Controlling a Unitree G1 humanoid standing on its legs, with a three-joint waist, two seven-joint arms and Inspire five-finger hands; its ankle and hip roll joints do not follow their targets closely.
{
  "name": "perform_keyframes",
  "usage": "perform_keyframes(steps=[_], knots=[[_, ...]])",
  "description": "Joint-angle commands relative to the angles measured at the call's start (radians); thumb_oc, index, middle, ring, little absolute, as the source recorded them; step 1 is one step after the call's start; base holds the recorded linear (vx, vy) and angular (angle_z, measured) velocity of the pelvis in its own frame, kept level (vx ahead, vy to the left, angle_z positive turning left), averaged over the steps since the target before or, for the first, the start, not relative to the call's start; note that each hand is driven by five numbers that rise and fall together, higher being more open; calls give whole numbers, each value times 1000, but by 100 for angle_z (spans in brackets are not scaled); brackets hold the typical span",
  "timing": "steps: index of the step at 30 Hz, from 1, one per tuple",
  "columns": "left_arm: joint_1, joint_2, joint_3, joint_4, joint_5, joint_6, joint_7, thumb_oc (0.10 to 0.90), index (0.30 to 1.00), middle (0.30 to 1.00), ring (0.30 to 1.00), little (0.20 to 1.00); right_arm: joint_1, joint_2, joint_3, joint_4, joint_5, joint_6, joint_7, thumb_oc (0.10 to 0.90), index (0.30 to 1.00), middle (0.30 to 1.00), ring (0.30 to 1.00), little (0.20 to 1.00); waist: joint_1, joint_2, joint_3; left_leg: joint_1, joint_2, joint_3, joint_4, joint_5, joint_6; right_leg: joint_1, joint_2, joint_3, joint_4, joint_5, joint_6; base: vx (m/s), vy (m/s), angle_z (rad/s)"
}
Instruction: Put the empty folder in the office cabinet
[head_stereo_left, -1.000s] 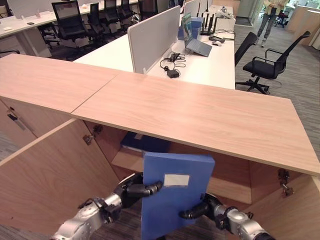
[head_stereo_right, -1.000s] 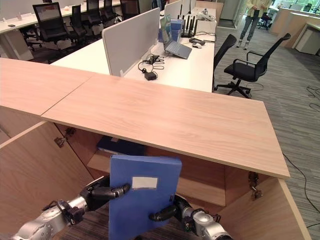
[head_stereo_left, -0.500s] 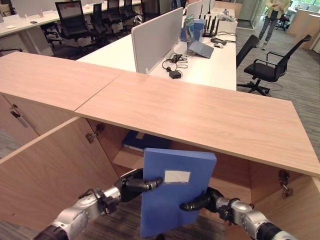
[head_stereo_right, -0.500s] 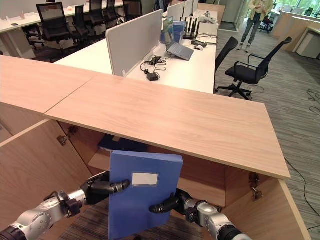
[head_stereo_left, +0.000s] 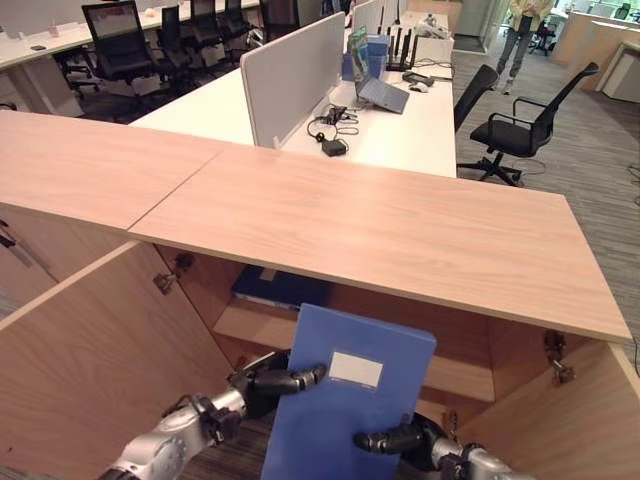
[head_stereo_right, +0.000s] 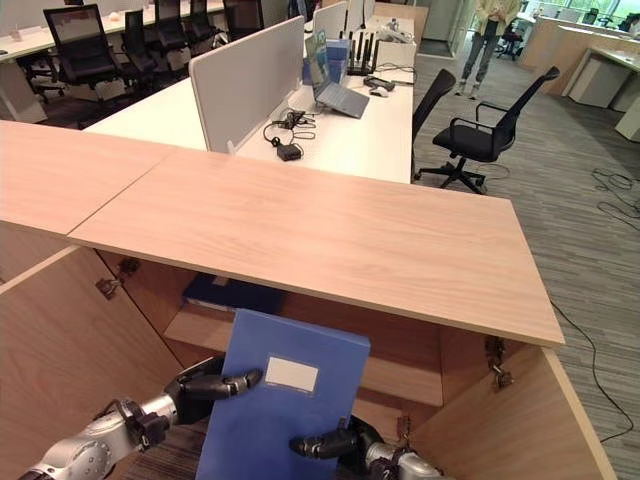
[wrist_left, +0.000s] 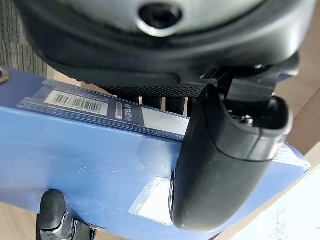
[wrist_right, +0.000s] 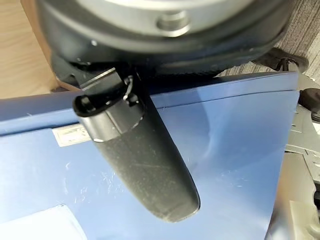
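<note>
A blue folder (head_stereo_left: 340, 420) with a white label hangs upright and slightly tilted in front of the open office cabinet (head_stereo_left: 380, 220), below its wooden top. My left hand (head_stereo_left: 265, 380) pinches the folder's left edge, thumb (wrist_left: 225, 160) lying on the front face (wrist_left: 90, 155). My right hand (head_stereo_left: 400, 440) clamps the lower right edge, its thumb (wrist_right: 140, 160) pressed flat on the blue cover (wrist_right: 235, 150). The folder's bottom runs out of the eye views.
Inside the cabinet a dark blue folder (head_stereo_left: 280, 288) lies flat on the shelf (head_stereo_left: 250, 325). The cabinet doors stand open at left (head_stereo_left: 90, 350) and right (head_stereo_left: 570, 420). Behind are desks, a grey partition (head_stereo_left: 295, 75), office chairs (head_stereo_left: 520, 125) and a person (head_stereo_left: 520, 30) far off.
The folder has tipped, its top now leaning to the right. My right hand sits lower on its edge. The whole view has also shifted a little.
</note>
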Motion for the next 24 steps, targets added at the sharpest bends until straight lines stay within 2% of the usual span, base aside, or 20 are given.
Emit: perform_keyframes(steps=[1, 4, 5, 10, 11, 12, 13, 14, 18, 20, 23, 24], knots=[[-51, -260, -170, -206, -52, -47, -219, 400, 300, 300, 300, 300, -112, 232, 10, -267, 219, -42, 136, 400, 300, 300, 300, 300, -39, -7, -25, 32, 19, -9, -7, -145, -2, -46, -15, -24, 8, 10, 47, 8, 1, -8], [-45, -282, -165, -197, -56, -43, -201, 400, 300, 300, 300, 300, -95, 241, -22, -245, 225, -47, 113, 400, 300, 300, 300, 300, -47, -6, -22, 29, 21, -7, -7, -147, -1, -53, -15, -20, 8, 12, 48, -5, 7, -12], [-38, -299, -166, -176, -67, -38, -179, 400, 300, 300, 300, 300, -92, 256, -68, -208, 240, -55, 84, 400, 300, 300, 300, 300, -57, -3, -17, 21, 22, -5, -7, -146, 1, -61, -14, -12, 8, 14, 48, -20, 5, -14], [-7, -307, -152, -154, -85, -27, -145, 400, 300, 300, 300, 300, -62, 275, -165, -207, 286, -80, 54, 400, 300, 300, 300, 300, -70, 0, -19, 12, 22, 5, -7, -148, 4, -71, -14, -5, 7, 16, 49, 2, 6, -10], [-1, -302, -146, -150, -80, -36, -131, 480, 420, 420, 420, 420, -59, 277, -179, -202, 289, -87, 46, 400, 300, 300, 300, 300, -72, 1, -22, 13, 21, 7, -7, -149, 5, -70, -14, -4, 7, 15, 50, 0, 0, 0], [-1, -302, -146, -150, -80, -36, -131, 530, 495, 495, 495, 495, -58, 278, -179, -202, 289, -87, 46, 400, 300, 300, 300, 300, -71, 1, -22, 14, 21, 8, -7, -149, 5, -70, -14, -4, 7, 15, 50, 34, 13, -7], [7, -300, -138, -131, -72, -49, -88, 800, 900, 900, 900, 900, -57, 290, -209, -183, 299, -102, 22, 400, 300, 300, 300, 300, -78, 4, -24, 17, 21, 13, -7, -152, 5, -69, -15, -1, 7, 16, 50, 37, 19, -11], [13, -312, -116, -85, -66, -57, -41, 800, 900, 900, 900, 900, -57, 303, -245, -162, 312, -117, -7, 400, 300, 300, 300, 300, -82, 6, -23, 19, 21, 15, -7, -155, 6, -69, -16, 0, 7, 16, 52, 42, 23, -11], [69, -383, 11, 23, -90, -53, -3, 800, 900, 900, 900, 900, -18, 322, -295, -123, 321, -115, -35, 400, 300, 300, 300, 300, -85, 7, -22, 20, 20, 19, -7, -157, 9, -74, -19, 7, 7, 16, 54, 22, 16, -5], [113, -444, 114, 115, -121, -59, 37, 800, 900, 900, 900, 900, 6, 329, -320, -73, 302, -102, -51, 400, 300, 300, 300, 300, -84, 6, -21, 17, 18, 23, -7, -156, 10, -77, -21, 9, 7, 18, 56, 10, 10, -4], [126, -485, 164, 187, -140, -66, 80, 800, 900, 900, 900, 900, 11, 332, -335, -37, 288, -97, -70, 400, 300, 300, 300, 300, -84, 8, -18, 16, 17, 25, -7, -156, 11, -79, -21, 11, 7, 18, 55, -3, 17, -5], [147, -581, 264, 318, -197, -88, 209, 800, 900, 900, 900, 900, 3, 341, -373, 41, 262, -84, -130, 400, 300, 300, 300, 300, -84, 15, -9, 9, 14, 27, -7, -154, 14, -86, -24, 14, 7, 21, 55, -9, 42, -4]])
